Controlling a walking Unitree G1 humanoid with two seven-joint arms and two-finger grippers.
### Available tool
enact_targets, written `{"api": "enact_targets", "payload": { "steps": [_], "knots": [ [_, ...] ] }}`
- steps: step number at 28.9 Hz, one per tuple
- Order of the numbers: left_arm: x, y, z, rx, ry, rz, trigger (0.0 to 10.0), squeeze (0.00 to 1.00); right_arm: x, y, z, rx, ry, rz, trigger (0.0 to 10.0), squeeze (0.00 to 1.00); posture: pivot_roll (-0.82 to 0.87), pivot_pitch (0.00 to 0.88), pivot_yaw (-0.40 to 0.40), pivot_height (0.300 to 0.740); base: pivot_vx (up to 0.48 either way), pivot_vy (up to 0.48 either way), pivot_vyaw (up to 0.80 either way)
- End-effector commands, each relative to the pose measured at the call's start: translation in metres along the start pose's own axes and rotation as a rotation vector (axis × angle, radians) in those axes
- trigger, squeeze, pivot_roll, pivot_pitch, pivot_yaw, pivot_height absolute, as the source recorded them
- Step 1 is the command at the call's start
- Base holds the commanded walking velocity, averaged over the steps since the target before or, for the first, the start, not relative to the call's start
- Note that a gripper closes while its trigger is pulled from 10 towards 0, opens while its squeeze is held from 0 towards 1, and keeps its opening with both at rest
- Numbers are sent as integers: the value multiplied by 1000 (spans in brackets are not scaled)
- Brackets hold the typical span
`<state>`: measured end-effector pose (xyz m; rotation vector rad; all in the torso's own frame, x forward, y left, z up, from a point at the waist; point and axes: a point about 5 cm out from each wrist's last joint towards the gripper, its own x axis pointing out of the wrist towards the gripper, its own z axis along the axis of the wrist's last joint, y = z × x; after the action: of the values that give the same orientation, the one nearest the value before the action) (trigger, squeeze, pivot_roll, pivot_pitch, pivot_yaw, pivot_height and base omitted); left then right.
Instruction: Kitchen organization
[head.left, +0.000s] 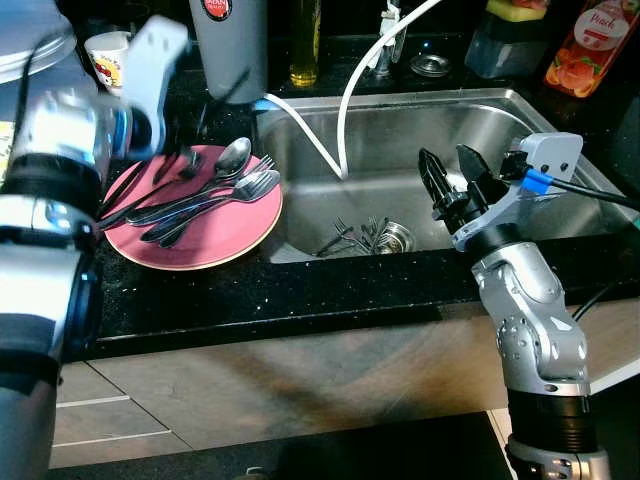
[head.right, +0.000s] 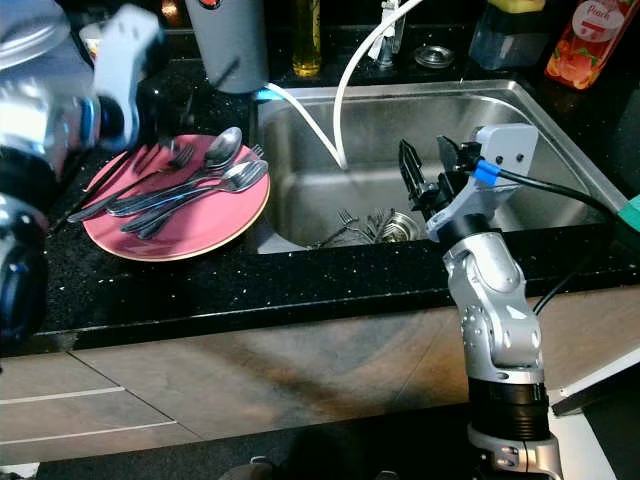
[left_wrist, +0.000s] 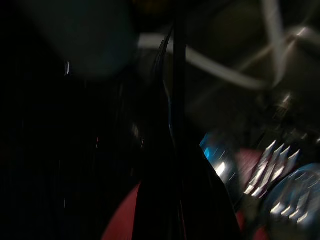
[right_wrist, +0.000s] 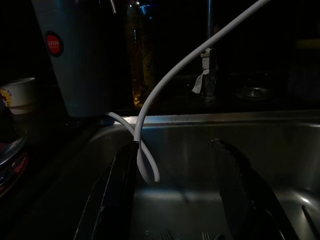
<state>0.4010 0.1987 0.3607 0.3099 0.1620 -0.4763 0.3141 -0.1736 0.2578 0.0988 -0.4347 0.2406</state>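
We found right gripper (head.left: 452, 172) empty, fingers spread, over sink (head.left: 560, 135). Forks (head.left: 352, 236) at its 8 o'clock judged light, stiff, slippery; grasp mid-handle. Left gripper (head.left: 183, 160) over pink plate (head.left: 215, 250); grip indeterminate.

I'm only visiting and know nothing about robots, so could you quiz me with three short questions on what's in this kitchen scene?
1. True or false: the pink plate sits inside the sink.
2. Where do forks still lie? A) by the sink drain B) on the floor C) in the cup
3. Fill in: the right gripper hangs over the sink with its fingers ____.

Key: 1 false, it is on the black counter left of the sink, holding cutlery. 2 A. 3 open.
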Motion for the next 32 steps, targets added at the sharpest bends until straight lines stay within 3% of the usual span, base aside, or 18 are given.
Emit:
{"api": "enact_targets", "payload": {
  "steps": [1, 2, 3, 4, 7, 8, 12, 13, 14, 15, 17, 19, 20, 21, 27, 28, 29, 32],
  "knots": [
    [-4, 0, 9, -7, -28, -10, 10000, 0, 0, -4, 2, 1, -5, -17, 10000, 0, 98, 141, 32, 740, 0, 0, 0],
    [-2, -8, 24, -2, -76, -39, 10000, 0, 1, -3, 2, 6, -8, -17, 10000, 0, 101, 142, 32, 740, 0, 0, 0],
    [-2, -8, 24, -2, -76, -39, 10000, 0, 1, -3, 2, 6, -8, -17, 10000, 0, 101, 142, 32, 740, 0, 0, 0],
    [6, -21, 32, -11, -108, -86, 10000, 0, 1, -3, 3, 22, -13, -23, 10000, 0, 101, 142, 32, 740, 0, 0, 0],
    [20, -41, 35, -46, -134, -160, 10000, 0, 3, -4, 3, 42, -20, -33, 10000, 0, 115, 146, 36, 740, 0, 0, 0],
    [20, -41, 35, -46, -134, -160, 10000, 0, 3, -4, 3, 42, -20, -33, 10000, 0, 115, 146, 36, 740, 0, 0, 0],
    [57, -93, 24, -83, -174, -284, 10000, 0, 4, -4, 5, 42, -30, -47, 10000, 0, 94, 166, 53, 740, 0, 0, 0],
    [57, -93, 24, -83, -174, -284, 10000, 0, 4, -4, 5, 42, -30, -47, 10000, 0, 94, 166, 53, 740, 0, 0, 0],
    [69, -111, 17, -100, -166, -311, 10000, 0, 3, -3, 6, 40, -33, -51, 10000, 0, 82, 170, 58, 740, 0, 0, 0],
    [69, -111, 17, -100, -166, -311, 10000, 0, 3, -3, 6, 40, -33, -51, 10000, 0, 82, 170, 58, 740, 0, 0, 0],
    [84, -142, 4, -99, -141, -363, 10000, 0, -1, -2, 7, 29, -34, -58, 10000, 0, 63, 171, 78, 740, 0, 0, 0],
    [84, -142, 4, -99, -141, -363, 10000, 0, -1, -2, 7, 29, -34, -58, 10000, 0, 63, 171, 78, 740, 0, 0, 0],
    [88, -152, -2, -78, -127, -384, 10000, 0, -4, -2, 7, 20, -34, -63, 10000, 0, 56, 170, 81, 740, 0, 0, 0],
    [90, -157, -5, -71, -130, -401, 10000, 1000, -6, -3, 7, 13, -33, -71, 10000, 0, 48, 167, 84, 740, 0, 0, 0],
    [82, -145, 8, -115, -198, -427, 10000, 1000, -9, -7, 9, 6, -36, -87, 10000, 0, 47, 161, 82, 740, 0, 0, 0],
    [78, -136, 14, -112, -216, -420, 10000, 1000, -8, -7, 9, 4, -36, -87, 10000, 0, 52, 156, 78, 740, 0, 0, 0],
    [67, -118, 19, -70, -221, -424, 10000, 0, -7, -7, 9, 5, -38, -83, 10000, 0, 63, 150, 73, 740, 0, 0, 0],
    [38, -73, 21, 54, -170, -430, 10000, 0, -5, -5, 8, 8, -39, -75, 10000, 0, 70, 149, 72, 740, 0, 0, 0]
  ]
}}
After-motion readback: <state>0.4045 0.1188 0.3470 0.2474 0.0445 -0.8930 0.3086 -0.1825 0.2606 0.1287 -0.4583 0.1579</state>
